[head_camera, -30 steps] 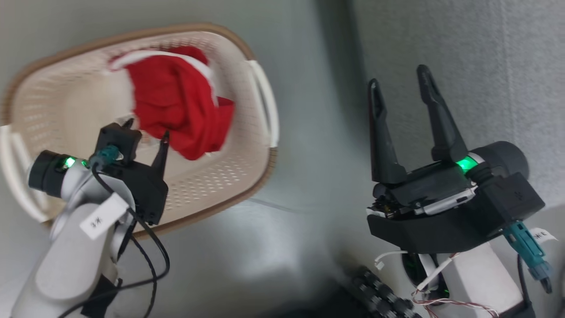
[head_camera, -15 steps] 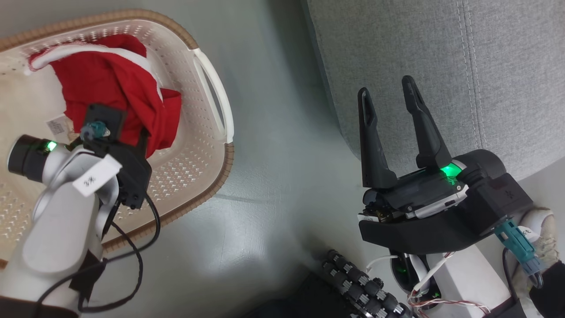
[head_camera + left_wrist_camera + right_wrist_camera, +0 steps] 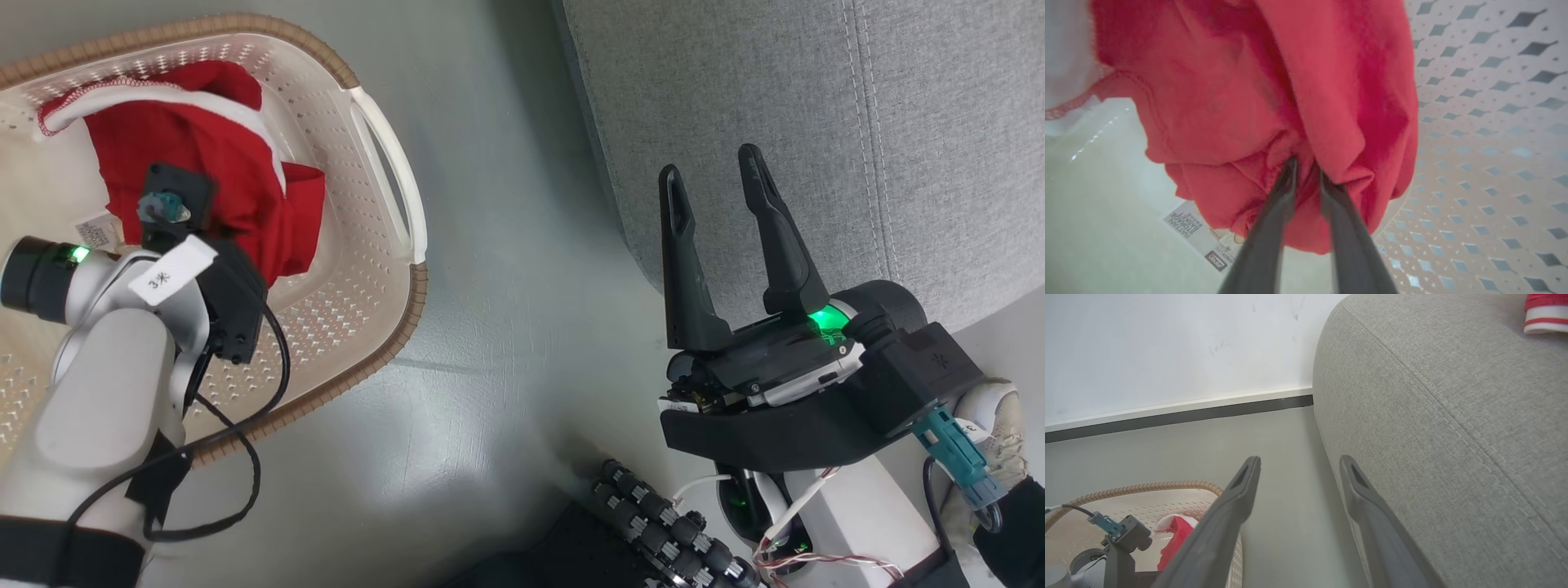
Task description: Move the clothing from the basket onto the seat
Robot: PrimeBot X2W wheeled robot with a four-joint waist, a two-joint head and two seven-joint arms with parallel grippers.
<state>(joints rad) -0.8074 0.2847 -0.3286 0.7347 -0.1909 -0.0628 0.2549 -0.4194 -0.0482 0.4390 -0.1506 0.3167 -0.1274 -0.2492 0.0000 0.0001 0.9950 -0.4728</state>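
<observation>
The clothing (image 3: 204, 155), bright red with white trim, lies bunched in the cream basket (image 3: 384, 106) on the floor at the upper left. My left gripper (image 3: 1306, 167) points down into it. In the left wrist view its two fingers stand close together, pinching a red fold (image 3: 1274, 102) above the basket's barcode label (image 3: 1196, 230). My right gripper (image 3: 710, 171) hangs open and holds nothing, in front of the edge of the grey seat (image 3: 816, 98). The right wrist view shows the right gripper (image 3: 1298, 463), the seat (image 3: 1433, 416), the basket (image 3: 1151, 486) and the clothing (image 3: 1175, 535).
Grey floor (image 3: 506, 286) separates basket and seat. A white wall with a dark baseboard (image 3: 1180, 414) runs behind. A red-and-white striped piece (image 3: 1545, 314) lies on the seat's far top. A white shoe (image 3: 992, 425) and a black wheel with rollers are at the lower right.
The head camera has shifted, bringing more of the seat into view. My left gripper has sunk into the red clothing and its fingers have closed on a fold. The right gripper stays open.
</observation>
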